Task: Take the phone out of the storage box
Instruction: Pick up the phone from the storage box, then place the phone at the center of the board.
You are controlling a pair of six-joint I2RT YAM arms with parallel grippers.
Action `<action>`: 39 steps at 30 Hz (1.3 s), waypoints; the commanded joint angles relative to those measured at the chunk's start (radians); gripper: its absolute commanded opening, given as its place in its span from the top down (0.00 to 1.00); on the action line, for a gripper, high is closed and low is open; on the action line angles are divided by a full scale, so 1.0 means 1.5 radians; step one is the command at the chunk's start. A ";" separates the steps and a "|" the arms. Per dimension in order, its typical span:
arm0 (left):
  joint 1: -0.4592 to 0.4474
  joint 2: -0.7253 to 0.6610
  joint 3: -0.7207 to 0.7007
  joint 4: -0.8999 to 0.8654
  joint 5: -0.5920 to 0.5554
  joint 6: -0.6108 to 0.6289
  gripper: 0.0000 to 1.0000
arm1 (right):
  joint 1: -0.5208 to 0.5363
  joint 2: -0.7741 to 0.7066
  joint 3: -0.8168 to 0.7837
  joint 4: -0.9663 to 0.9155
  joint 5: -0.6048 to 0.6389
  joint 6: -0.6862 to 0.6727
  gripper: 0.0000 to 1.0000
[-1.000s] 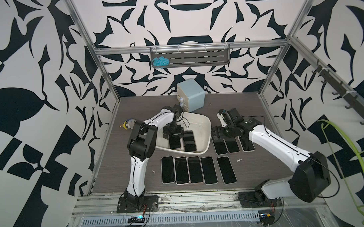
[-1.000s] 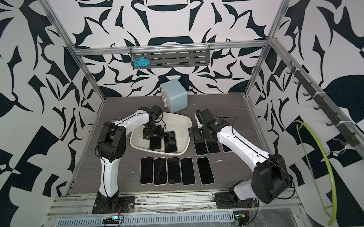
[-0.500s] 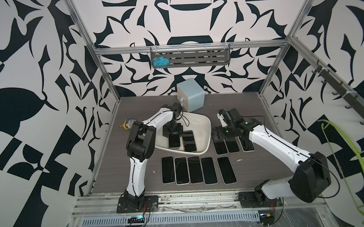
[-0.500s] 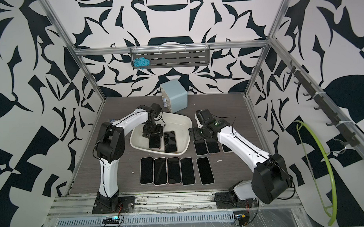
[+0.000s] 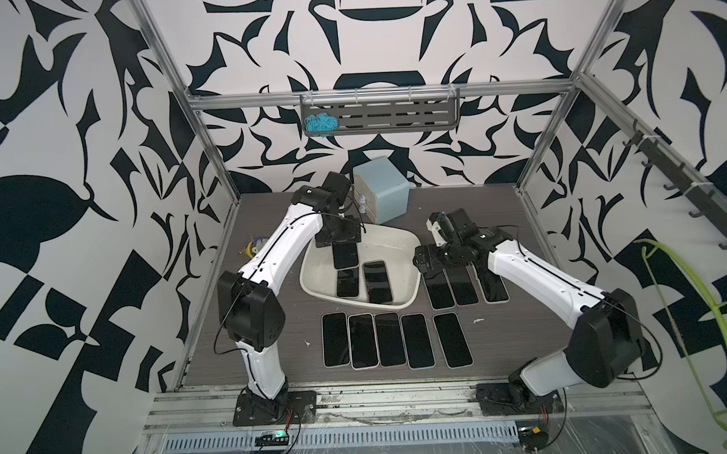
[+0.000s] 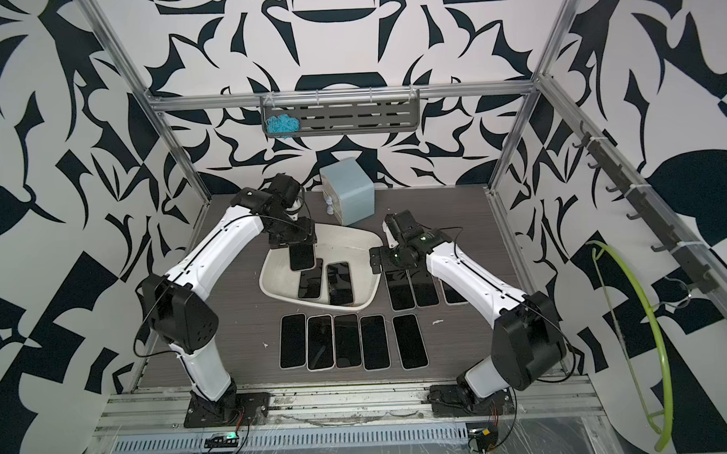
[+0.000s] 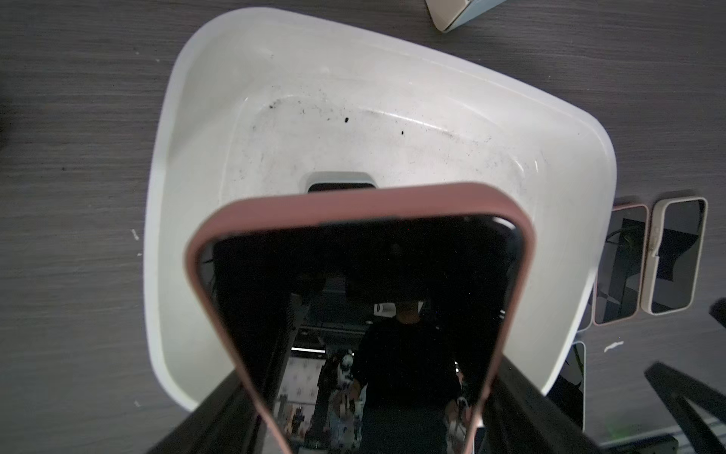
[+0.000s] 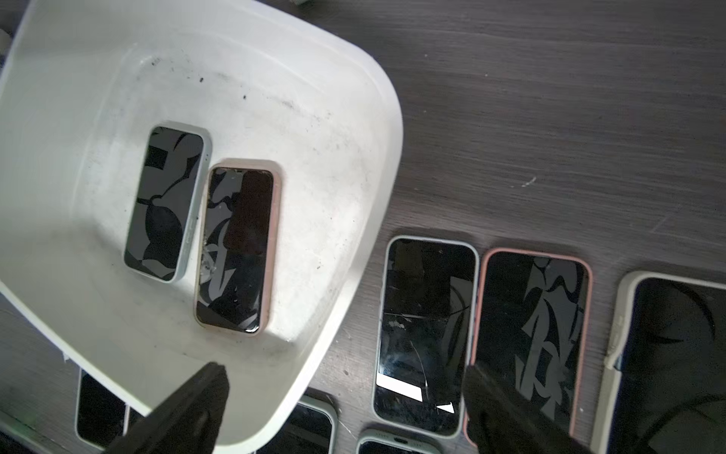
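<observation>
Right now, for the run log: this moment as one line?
left gripper: shut on phone, over box | right gripper: open, empty | box: two phones inside

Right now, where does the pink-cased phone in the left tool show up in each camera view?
Top view: the pink-cased phone is over the far left part of the storage box.
Top view: same place, over the box.
Left wrist: it fills the foreground, screen facing the camera.
Right wrist: not in it.
Shared landmark: the white storage box, seen in all four.
</observation>
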State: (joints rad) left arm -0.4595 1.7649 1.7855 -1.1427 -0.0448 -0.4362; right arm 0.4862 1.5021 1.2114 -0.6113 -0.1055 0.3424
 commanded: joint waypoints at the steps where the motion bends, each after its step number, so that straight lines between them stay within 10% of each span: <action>1: 0.020 -0.094 -0.061 -0.061 -0.037 0.004 0.43 | 0.004 0.003 0.031 0.034 -0.029 0.018 0.02; 18: 0.063 -0.467 -0.437 -0.055 -0.055 -0.102 0.34 | 0.042 0.109 0.141 0.041 -0.067 0.048 0.02; 39: 0.065 -0.401 -0.647 0.043 0.020 -0.166 0.29 | 0.042 0.049 0.061 0.042 -0.051 0.004 0.03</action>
State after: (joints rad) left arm -0.3649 1.1221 0.7910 -1.0775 -0.0402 -0.6910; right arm 0.5491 1.6268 1.3281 -0.5743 -0.1940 0.3607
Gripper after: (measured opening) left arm 0.811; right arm 0.973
